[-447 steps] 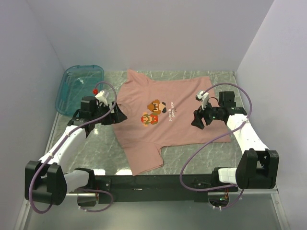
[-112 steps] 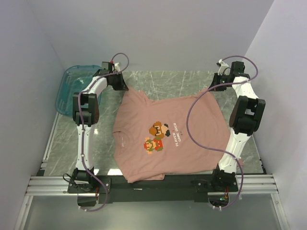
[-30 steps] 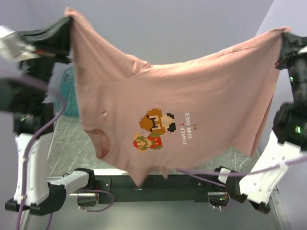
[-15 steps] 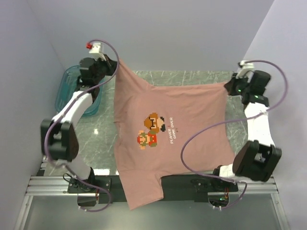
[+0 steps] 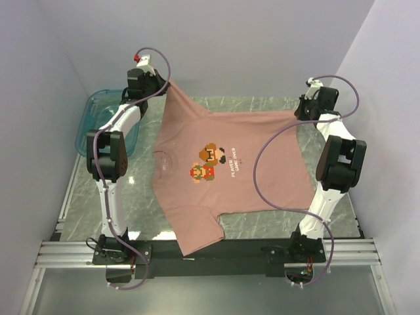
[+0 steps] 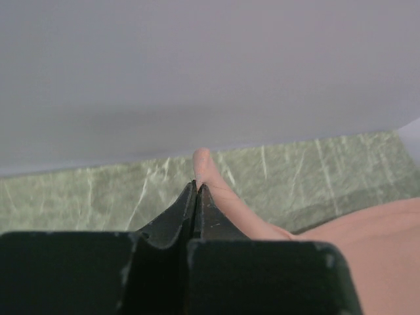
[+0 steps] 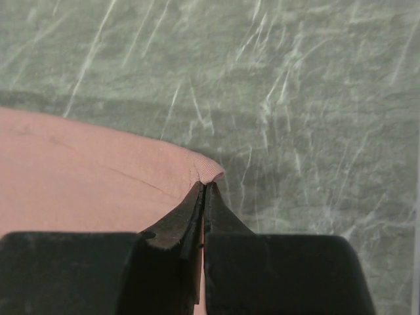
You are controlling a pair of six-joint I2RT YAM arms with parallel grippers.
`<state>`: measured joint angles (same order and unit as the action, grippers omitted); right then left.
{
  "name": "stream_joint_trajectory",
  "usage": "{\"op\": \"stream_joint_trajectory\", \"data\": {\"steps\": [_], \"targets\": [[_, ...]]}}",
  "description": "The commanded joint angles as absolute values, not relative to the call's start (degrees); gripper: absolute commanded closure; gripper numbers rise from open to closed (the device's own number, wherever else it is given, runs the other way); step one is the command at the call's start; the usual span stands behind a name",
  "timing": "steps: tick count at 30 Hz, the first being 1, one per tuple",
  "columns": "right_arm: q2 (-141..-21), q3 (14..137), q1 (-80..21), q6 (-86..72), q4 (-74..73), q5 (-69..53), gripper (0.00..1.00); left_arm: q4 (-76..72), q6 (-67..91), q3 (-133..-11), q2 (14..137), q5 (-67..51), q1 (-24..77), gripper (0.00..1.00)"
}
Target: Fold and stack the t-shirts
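- T-shirt [image 5: 230,170] is spread over the table [image 5: 82,190], with a sleeve draped past the 6 o'clock edge.
- Left gripper [image 5: 163,86] is pinched onto its 11 o'clock corner, and right gripper [image 5: 300,110] onto its 2 o'clock corner.
- Risk: these thin pinches may be slipped if the cloth is tensioned unevenly.

Teal bin [image 5: 92,128] — far-left on marble table [image 5: 85,190]

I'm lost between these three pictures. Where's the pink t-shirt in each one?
Top external: the pink t-shirt fills the middle, print facing up.
Left wrist: the t-shirt is lower right, one corner rising into the left gripper's shut tips.
Right wrist: the t-shirt is on the left, its corner pinched by the right gripper.
Shared landmark: the green marbled tabletop, seen in all three.
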<state>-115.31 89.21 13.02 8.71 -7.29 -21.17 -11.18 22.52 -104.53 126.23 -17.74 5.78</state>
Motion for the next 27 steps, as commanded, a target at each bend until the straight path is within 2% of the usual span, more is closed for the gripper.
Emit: {"op": "stream_joint_trajectory", "data": {"steps": [1,12,27], "targets": [[-113.38,93.69,13.27,7.3,-4.92,-18.63,1.0,-12.13,23.29,-110.57,125.77,-19.95,5.19,1.0],[-111.01,88.78,14.15,4.49,-3.17,-22.76,1.0,-16.87,22.24,-96.16,117.51,-29.44,4.75,1.0],[-109.95,85.26,15.38,2.99,-2.38,-25.75,1.0,-18.63,19.51,-81.22,104.86,-32.69,4.66,1.0]]}}
